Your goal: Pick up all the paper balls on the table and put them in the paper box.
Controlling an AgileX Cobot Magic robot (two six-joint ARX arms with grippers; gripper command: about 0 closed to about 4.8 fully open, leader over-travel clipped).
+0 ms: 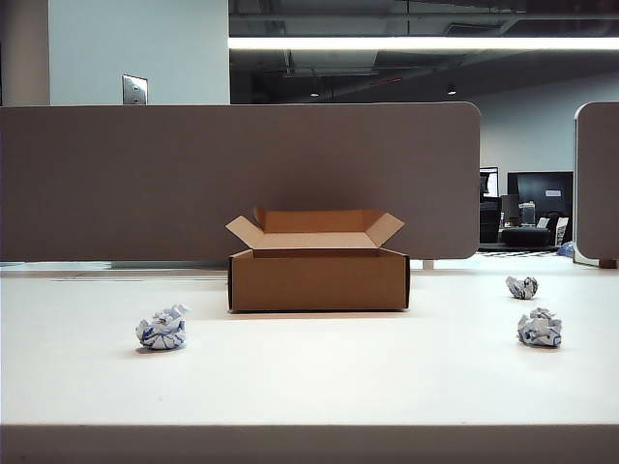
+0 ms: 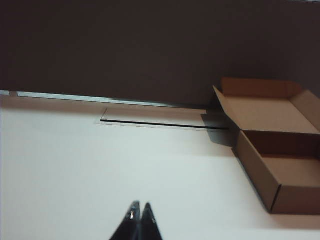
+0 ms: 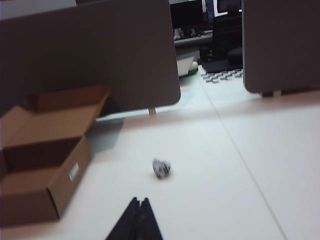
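The brown paper box (image 1: 318, 278) stands open in the middle of the white table (image 1: 309, 377), flaps spread. One paper ball (image 1: 162, 329) lies to its left, and two paper balls (image 1: 522, 287) (image 1: 540, 329) lie to its right. Neither arm shows in the exterior view. In the left wrist view my left gripper (image 2: 140, 205) is shut and empty above bare tabletop, with the paper box (image 2: 280, 150) off to one side. My right gripper (image 3: 139, 200) is also shut and empty; a paper ball (image 3: 161, 168) lies just beyond its tips, and the paper box (image 3: 45, 160) sits beside it.
A grey-brown divider panel (image 1: 232, 179) stands along the back of the table, with a second panel (image 1: 598, 179) at the far right. A thin slot (image 2: 160, 123) runs in the tabletop near the divider. Office furniture shows behind the gap between the panels.
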